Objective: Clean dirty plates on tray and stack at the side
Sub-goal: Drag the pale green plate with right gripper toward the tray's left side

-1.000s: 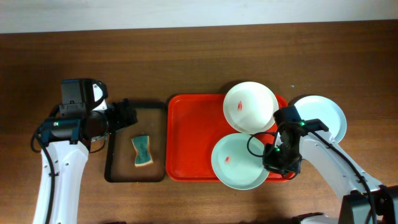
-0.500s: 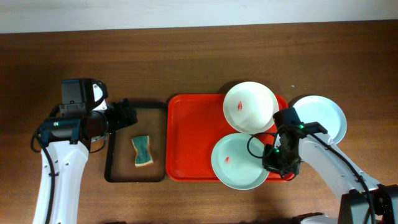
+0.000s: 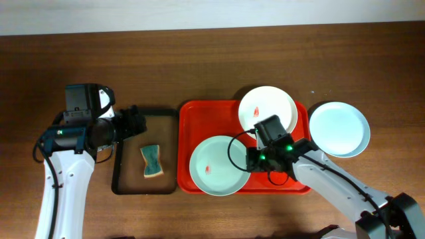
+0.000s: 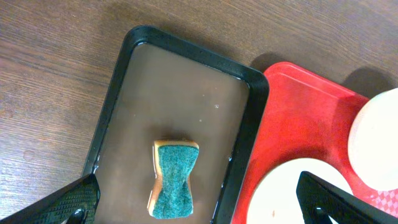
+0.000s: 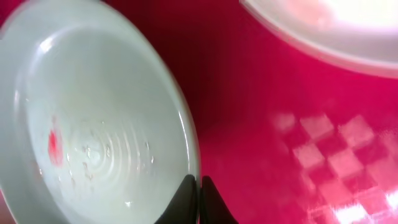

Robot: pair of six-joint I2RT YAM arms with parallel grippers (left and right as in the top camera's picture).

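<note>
Overhead, I have the right gripper (image 5: 198, 185) pressed shut on the right-hand rim of the green plate (image 3: 216, 166). That plate lies in the front-left part of the tray (image 3: 199, 126), the end nearest the black tray (image 3: 163, 119) where the sponge (image 3: 152, 161) sits. The right wrist view bears the grip out: both fingers meet at the plate's edge with the rim nipped between them, and the red smear (image 3: 210, 168) is on the far side of the bowl from the grip. I judge the hold is there to move the plate left across the tray, so the dirty floor is open for wiping and within the other arm's reach. The left gripper (image 3: 136, 123) hangs over the black tray with its jaws spread wide and nothing between them; the sponge lies flat, green face up, apart from the fingers, so picking it up looks like my next job. The white plate (image 3: 267, 111) sits at the tray's back right and shows its own red mark, so it is not yet done. The blue plate (image 3: 339, 129) rests on the table (image 3: 199, 66) just right of the tray with no mark I can see; I take it as the base of the stack. A pinch on so thin a rim could slip or tip under scrubbing.
</note>
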